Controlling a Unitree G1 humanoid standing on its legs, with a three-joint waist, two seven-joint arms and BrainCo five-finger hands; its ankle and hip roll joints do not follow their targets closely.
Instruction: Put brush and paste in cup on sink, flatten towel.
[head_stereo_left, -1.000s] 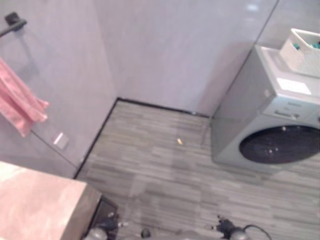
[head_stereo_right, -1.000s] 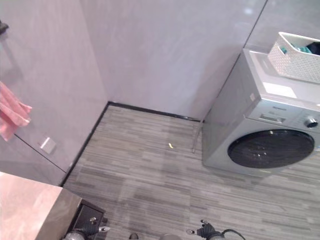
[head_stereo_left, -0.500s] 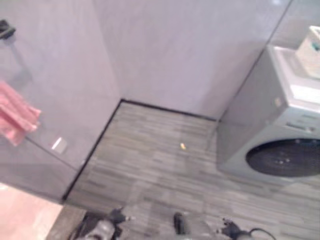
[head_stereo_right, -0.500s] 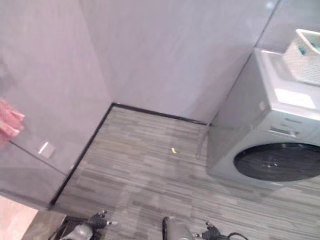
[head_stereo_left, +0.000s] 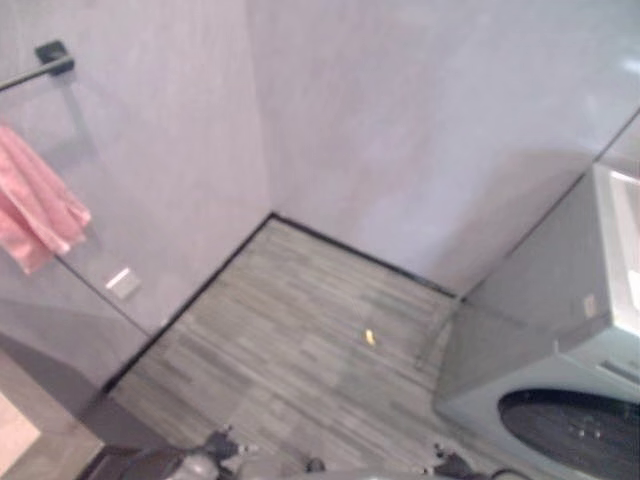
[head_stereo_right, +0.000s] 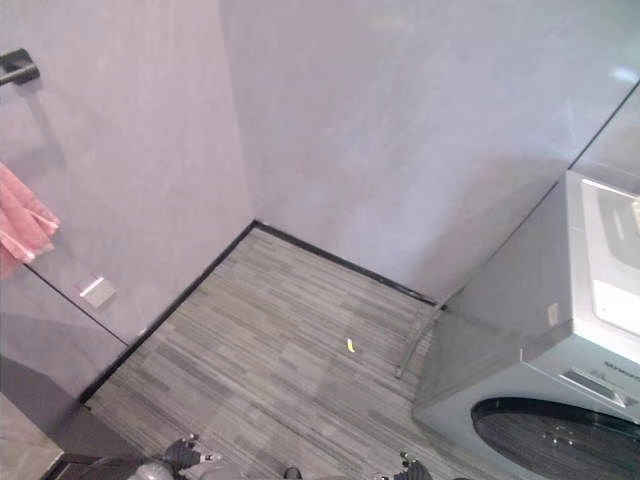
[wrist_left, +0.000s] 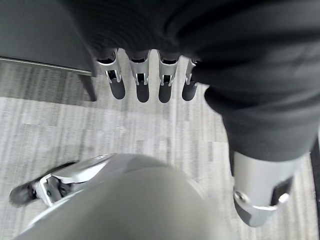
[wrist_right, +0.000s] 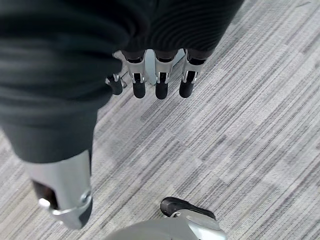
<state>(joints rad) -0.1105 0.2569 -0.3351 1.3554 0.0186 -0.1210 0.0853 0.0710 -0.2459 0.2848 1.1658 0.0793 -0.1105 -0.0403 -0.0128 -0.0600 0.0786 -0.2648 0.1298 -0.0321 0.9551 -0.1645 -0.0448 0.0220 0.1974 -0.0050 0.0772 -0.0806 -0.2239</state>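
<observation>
Over grey floor (wrist_right: 240, 125) — left hand (wrist_left: 142, 80), right hand (wrist_right: 157, 75), empty.

This is a home bathroom or laundry corner. A pink towel (head_stereo_left: 38, 210) hangs from a dark rail (head_stereo_left: 40, 64) on a pale grey glossy wall (head_stereo_right: 420, 130). A front-loading washing machine (head_stereo_right: 545, 400) with a dark round door (head_stereo_right: 560, 445) stands in the corner to the right. The floor (head_stereo_right: 290, 360) has grey striped planks with a black skirting (head_stereo_right: 340, 262) along the walls. A small plate (head_stereo_left: 122, 282) low on the wall is perhaps a socket, and a tiny yellow scrap (head_stereo_right: 350, 345) lies on the floor
</observation>
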